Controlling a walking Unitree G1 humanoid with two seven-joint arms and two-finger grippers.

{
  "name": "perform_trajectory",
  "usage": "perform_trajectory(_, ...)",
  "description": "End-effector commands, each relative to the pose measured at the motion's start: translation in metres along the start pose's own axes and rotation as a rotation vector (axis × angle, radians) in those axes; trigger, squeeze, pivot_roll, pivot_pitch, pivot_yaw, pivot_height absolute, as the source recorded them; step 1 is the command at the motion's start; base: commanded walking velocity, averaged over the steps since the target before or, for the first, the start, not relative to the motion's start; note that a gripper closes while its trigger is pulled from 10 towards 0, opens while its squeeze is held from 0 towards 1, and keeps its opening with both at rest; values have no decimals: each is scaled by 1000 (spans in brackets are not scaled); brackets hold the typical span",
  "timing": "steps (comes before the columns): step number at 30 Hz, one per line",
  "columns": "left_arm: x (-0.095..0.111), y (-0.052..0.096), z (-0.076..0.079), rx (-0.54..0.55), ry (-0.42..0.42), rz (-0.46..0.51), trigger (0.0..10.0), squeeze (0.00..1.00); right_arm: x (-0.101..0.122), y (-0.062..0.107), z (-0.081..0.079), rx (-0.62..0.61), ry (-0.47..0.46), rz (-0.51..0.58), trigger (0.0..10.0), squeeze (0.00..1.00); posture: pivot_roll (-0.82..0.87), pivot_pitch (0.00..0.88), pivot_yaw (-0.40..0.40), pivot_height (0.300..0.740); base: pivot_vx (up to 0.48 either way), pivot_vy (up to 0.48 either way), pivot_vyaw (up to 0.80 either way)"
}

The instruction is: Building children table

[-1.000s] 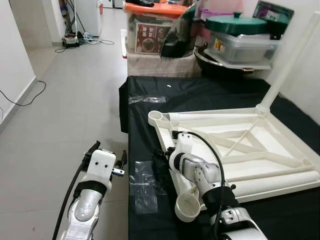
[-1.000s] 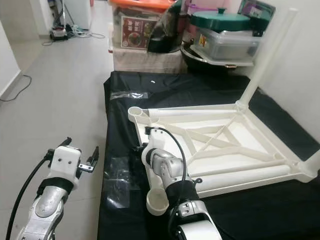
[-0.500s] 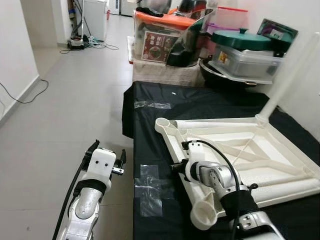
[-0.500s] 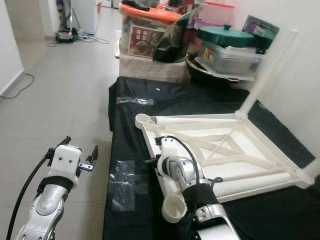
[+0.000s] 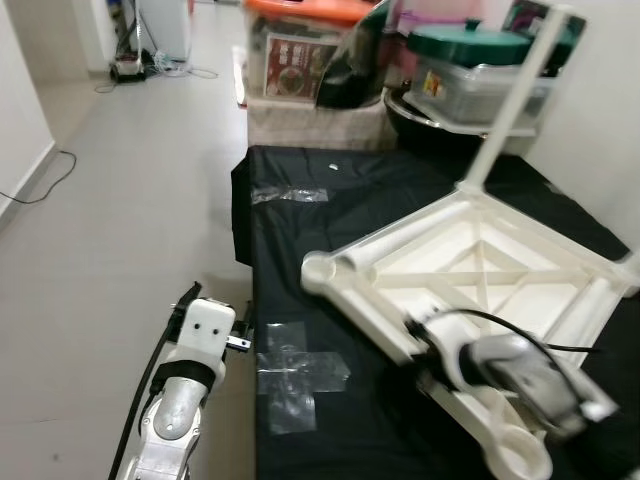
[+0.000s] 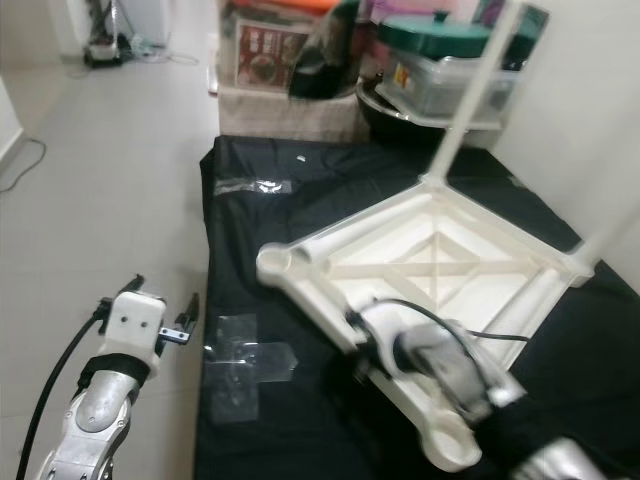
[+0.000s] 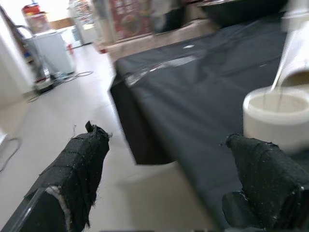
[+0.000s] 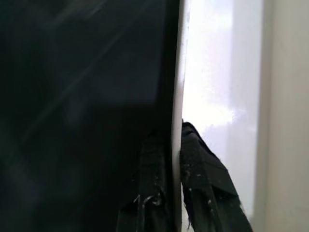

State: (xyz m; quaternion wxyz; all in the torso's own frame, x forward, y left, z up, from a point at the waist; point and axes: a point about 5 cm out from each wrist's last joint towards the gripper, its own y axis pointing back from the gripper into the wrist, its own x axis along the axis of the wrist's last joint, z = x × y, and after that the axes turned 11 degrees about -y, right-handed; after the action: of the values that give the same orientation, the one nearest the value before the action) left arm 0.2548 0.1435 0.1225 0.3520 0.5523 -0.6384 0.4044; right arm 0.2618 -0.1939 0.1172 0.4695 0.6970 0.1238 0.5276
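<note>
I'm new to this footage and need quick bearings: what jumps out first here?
A white upturned children's table lies on a black cloth, one leg sticking up at its far corner. The right pincer is clamped on the table's near edge, while the left pincer hangs open over the floor beside the cloth. Behind stand stacked boxes and a green-lidded container.

**Upturned table spread across covered counter**

An upside-down children's table [image 5: 480,270] lies on the counter [image 5: 340,200], one leg [image 5: 510,90] standing up at its far corner. Tape strips [image 5: 290,370] lie on the counter to its left. Storage boxes [image 5: 470,75] sit behind; floor [image 5: 120,200] stretches left.
</note>
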Motion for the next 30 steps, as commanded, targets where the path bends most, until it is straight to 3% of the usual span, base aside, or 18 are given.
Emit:
perform_trajectory(1, -3, 2, 4, -13, 1, -12, 10000, 0, 8, 3, -26, 227, 262, 22, 0, 0, 14, 0, -119, 740, 0, 0, 0)
perform_trajectory(3, -3, 2, 4, -16, 2, -11, 10000, 0, -22, 18, -27, 311, 433, -90, 0, 0, 13, 0, -116, 740, 0, 0, 0)
perform_trajectory(5, -3, 2, 4, -18, 1, -11, 10000, 0, -39, 22, -20, 297, 496, -175, 0, 0, 11, 0, -110, 740, 0, 0, 0)
perform_trajectory(8, -3, 1, 4, -19, 1, -11, 10000, 0, -45, 25, -16, 292, 515, -205, 0, 0, 11, 0, -109, 740, 0, 0, 0)
perform_trajectory(12, -4, 0, 3, -23, -2, -9, 10000, 0, -58, 36, 11, 215, 669, -312, 588, 0, 13, 0, -105, 740, 0, 0, 0)
perform_trajectory(13, -4, 0, 3, -23, -2, -8, 10000, 0, -54, 35, 19, 161, 668, -314, 10000, 0, 15, 0, -105, 740, 0, 0, 0)
perform_trajectory(15, -4, 0, 3, -23, -2, -8, 10000, 0, -52, 35, 24, 128, 660, -311, 10000, 0, 16, 0, -106, 740, 0, 0, 0)
perform_trajectory(16, -4, 0, 3, -22, -3, -9, 10000, 0, -38, 32, 44, -18, 631, -289, 10000, 945, 19, 0, -107, 740, 0, 0, 0)
perform_trajectory(18, -4, 0, 3, -21, -4, -10, 10000, 0, -34, 34, 50, -36, 604, -277, 10000, 1000, 24, 0, -106, 740, 0, 0, 0)
perform_trajectory(25, -5, 1, 2, -24, -10, -11, 10000, 0, -17, 44, 53, 5, 594, -225, 10000, 1000, 35, 0, -102, 740, 0, 0, 0)
perform_trajectory(28, -5, 1, 0, -28, -12, -4, 10000, 0, 20, 66, 62, -8, 642, -89, 10000, 1000, 33, 0, -97, 740, 0, 0, 0)
perform_trajectory(30, -4, 0, 0, -29, -13, -4, 10000, 0, 23, 67, 63, -11, 649, -78, 10000, 1000, 33, 0, -97, 740, 0, 0, 0)
